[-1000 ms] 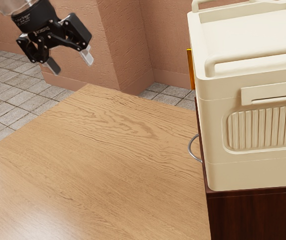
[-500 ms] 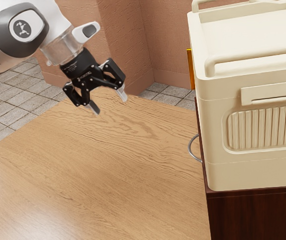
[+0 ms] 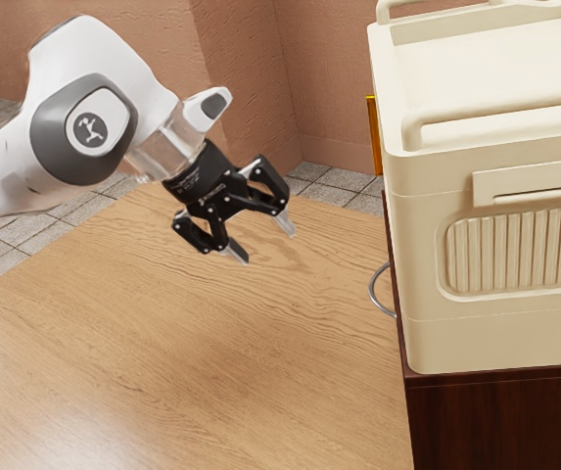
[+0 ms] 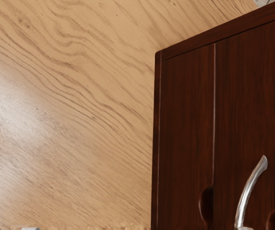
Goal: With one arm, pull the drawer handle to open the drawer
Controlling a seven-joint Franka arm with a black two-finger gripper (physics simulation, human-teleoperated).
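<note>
Well, the end effector (image 3: 262,240) hangs over the worktop (image 3: 163,362), spread wide. Ahead of it and apart, the metal handle (image 3: 372,290) juts from the dark cabinet (image 3: 495,421), one end cut off in the wrist view.

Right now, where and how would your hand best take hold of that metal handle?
Probably mid-curve on the handle, one finger on each side of its bar. I'd bring my hand in from the exterior view's left, facing the dark cabinet: the handle bows out that way, which should leave finger room behind its middle.
</note>
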